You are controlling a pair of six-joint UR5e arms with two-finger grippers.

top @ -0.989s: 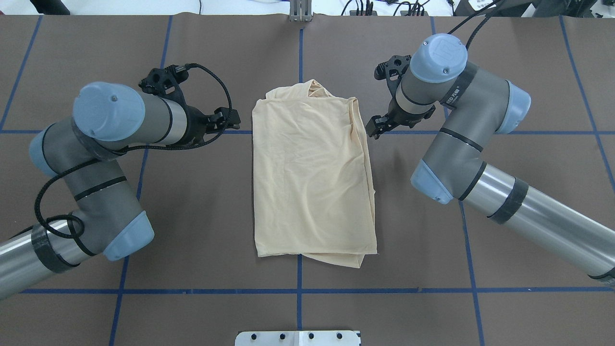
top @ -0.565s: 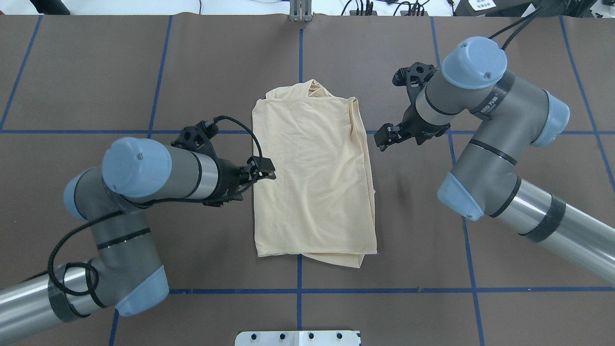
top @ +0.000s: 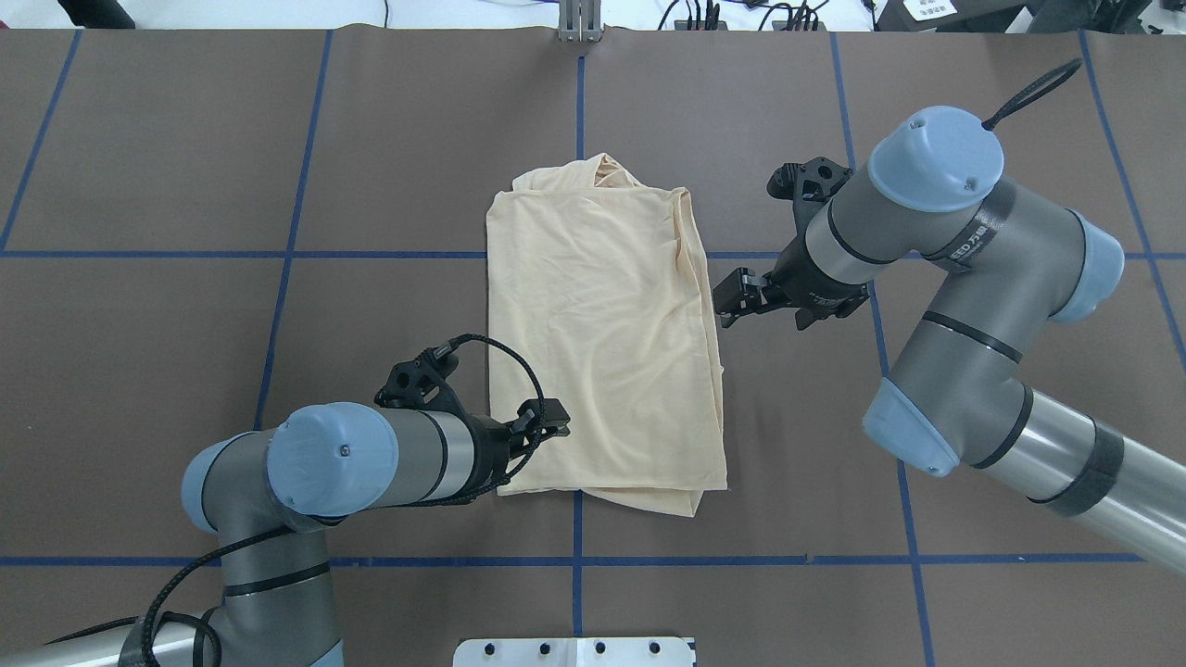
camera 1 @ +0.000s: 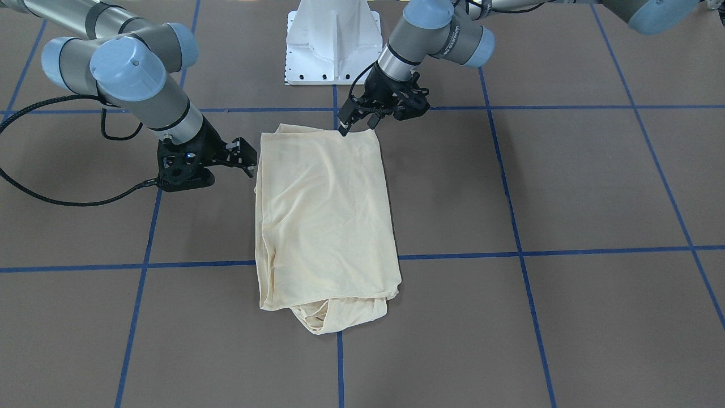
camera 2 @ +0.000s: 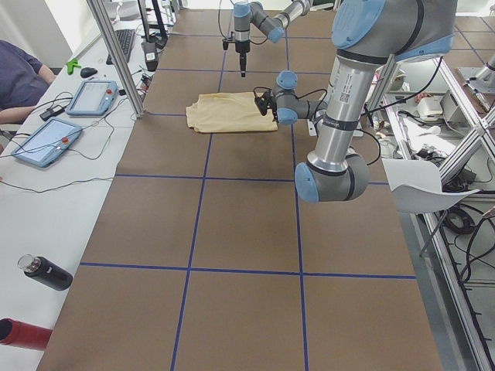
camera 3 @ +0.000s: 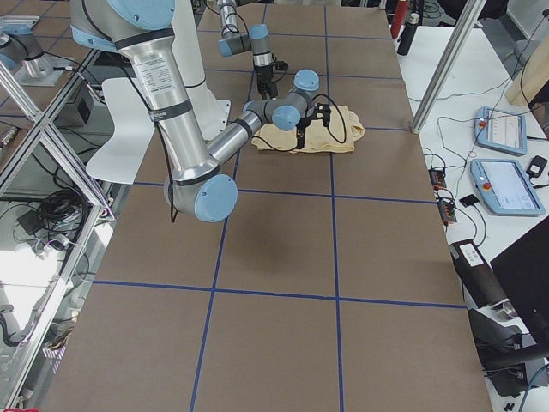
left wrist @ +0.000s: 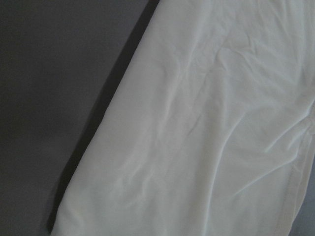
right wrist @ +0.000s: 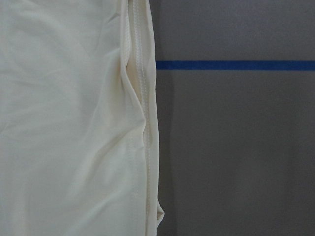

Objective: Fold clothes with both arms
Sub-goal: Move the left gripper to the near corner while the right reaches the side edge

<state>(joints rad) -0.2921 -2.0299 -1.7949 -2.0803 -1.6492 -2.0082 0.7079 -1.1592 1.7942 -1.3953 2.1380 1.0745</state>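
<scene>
The left gripper (top: pixel 556 425) hangs over the near left corner of the T-shirt (top: pixel 602 343). Its jaws look parted and hold nothing, though I cannot tell whether they touch the cloth. The right gripper (top: pixel 726 301) sits just beside the shirt's right edge, towards the far half, and its jaws also seem apart and empty. The shirt lies in the middle of the desk (top: pixel 185 167), its long axis running near to far. It already forms a narrow rectangle with the sleeves out of sight, so the side folds appear done. The end-to-end fold is probably what remains, and no grasp for it has been made yet. The cloth is pale cream, thin and softly creased, with no print showing. The neck is bunched at the far end, and an under layer pokes out at the near right corner.
</scene>
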